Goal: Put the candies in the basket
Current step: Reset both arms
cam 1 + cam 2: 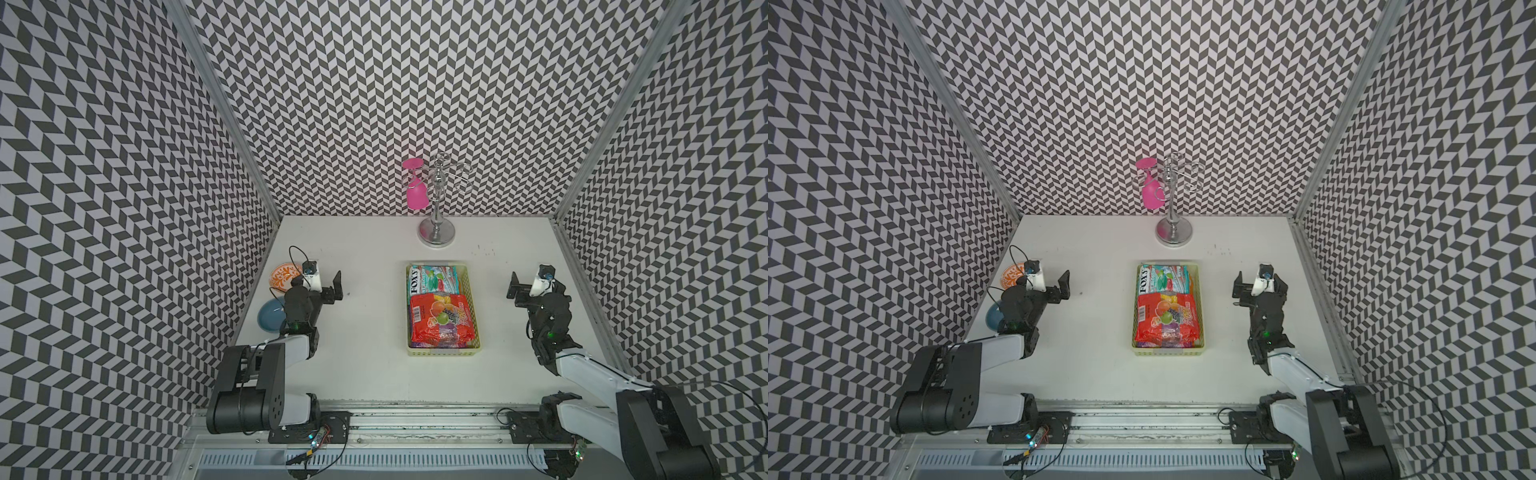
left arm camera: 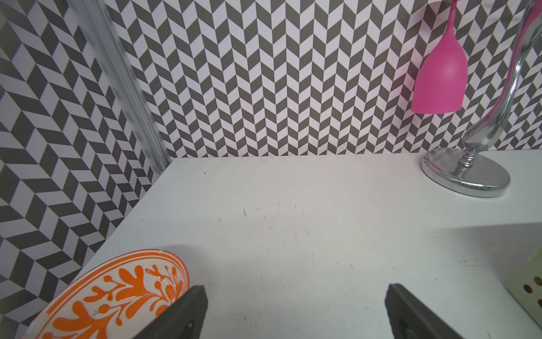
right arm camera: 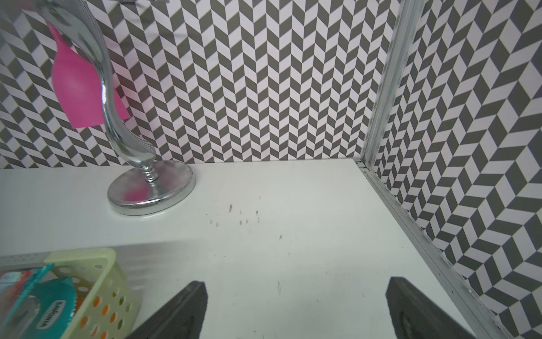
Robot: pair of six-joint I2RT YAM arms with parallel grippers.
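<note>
Top views showed the candies (image 1: 442,318) inside the basket (image 1: 442,353), between left gripper (image 1: 337,286) and right gripper (image 1: 513,286); both grippers gaped empty; the right looked slightly nearer.

Robot lab test cell, not a home or shop. White worktop (image 1: 374,374) boxed in on three sides by chevron panels (image 1: 374,104) in black and white, held in bare aluminium posts (image 1: 222,104). Two robot arms, left arm (image 1: 266,374) and right arm (image 1: 590,374), mounted on a metal rail (image 1: 415,419) along the front edge. Loose wires and a small lit circuit board (image 1: 318,436) hang off it, slotted cable duct (image 1: 415,459) below. Props look staged (household bits, no real kitchen around them): chrome glass stand (image 1: 436,237) with a pink goblet (image 1: 417,195), orange-patterned bowl (image 1: 284,276), blue bowl (image 1: 270,318), pale green basket (image 1: 442,353) packed with candy bags (image 1: 440,320). Scuff marks (image 3: 243,217) dot the worktop near the stand.
</note>
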